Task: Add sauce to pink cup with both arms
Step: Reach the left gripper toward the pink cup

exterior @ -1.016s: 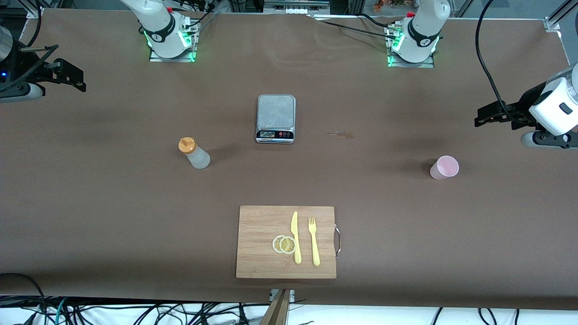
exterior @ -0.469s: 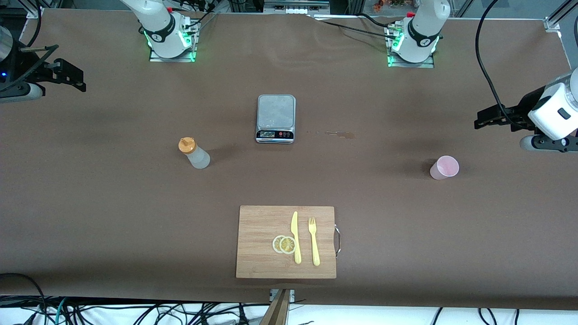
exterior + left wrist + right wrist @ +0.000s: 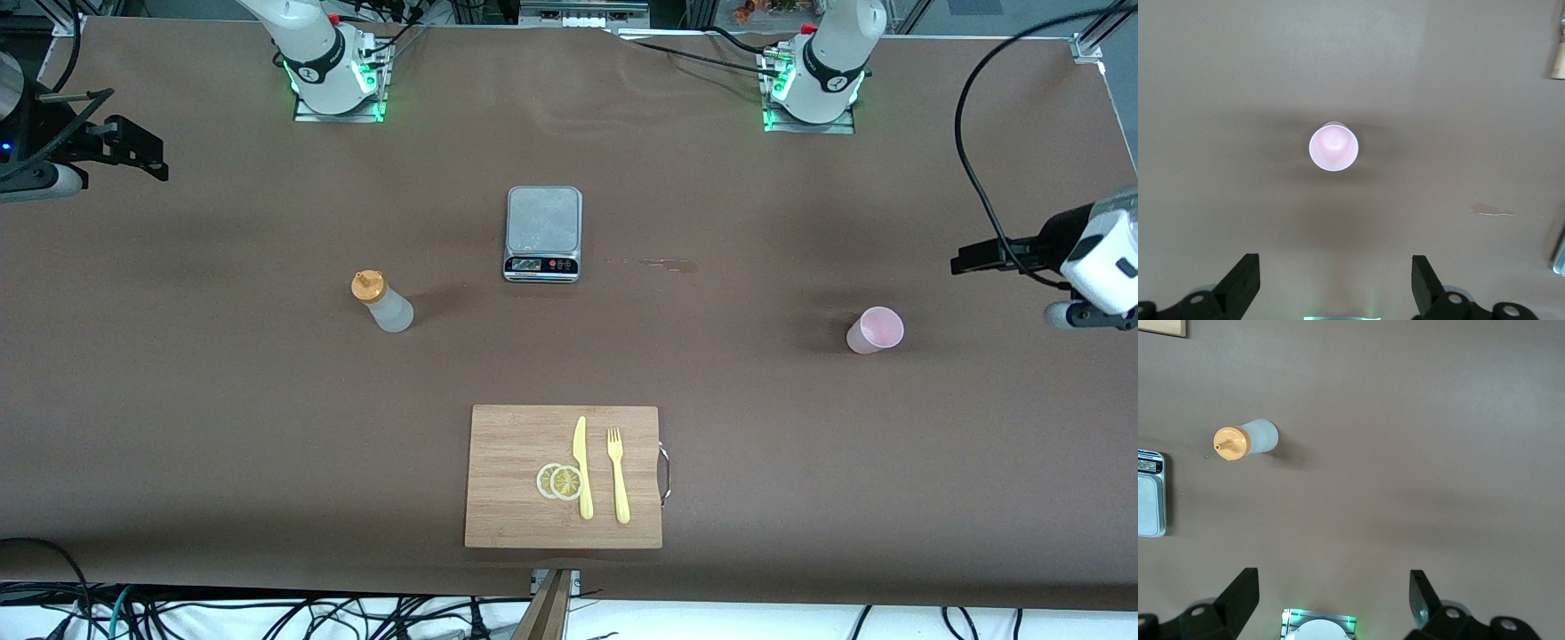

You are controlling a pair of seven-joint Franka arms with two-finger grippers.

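The sauce bottle (image 3: 384, 304), whitish with an orange cap, stands on the brown table toward the right arm's end; it also shows in the right wrist view (image 3: 1248, 441). The pink cup (image 3: 875, 330) stands upright and empty toward the left arm's end; it also shows in the left wrist view (image 3: 1333, 147). My left gripper (image 3: 976, 259) hangs open and empty over the table's end, apart from the cup; its jaws are wide in its wrist view (image 3: 1333, 283). My right gripper (image 3: 133, 147) waits open and empty over its end of the table (image 3: 1331, 597), well away from the bottle.
A kitchen scale (image 3: 543, 233) sits mid-table between the bases. A wooden cutting board (image 3: 516, 436) near the front edge holds a yellow knife (image 3: 582, 467), a fork (image 3: 617, 476) and lemon slices (image 3: 559, 481). A small spill stain (image 3: 662, 263) lies beside the scale.
The left gripper has shifted lower in the front view and slightly toward its end of the table. The right arm, bottle and cup have not moved.
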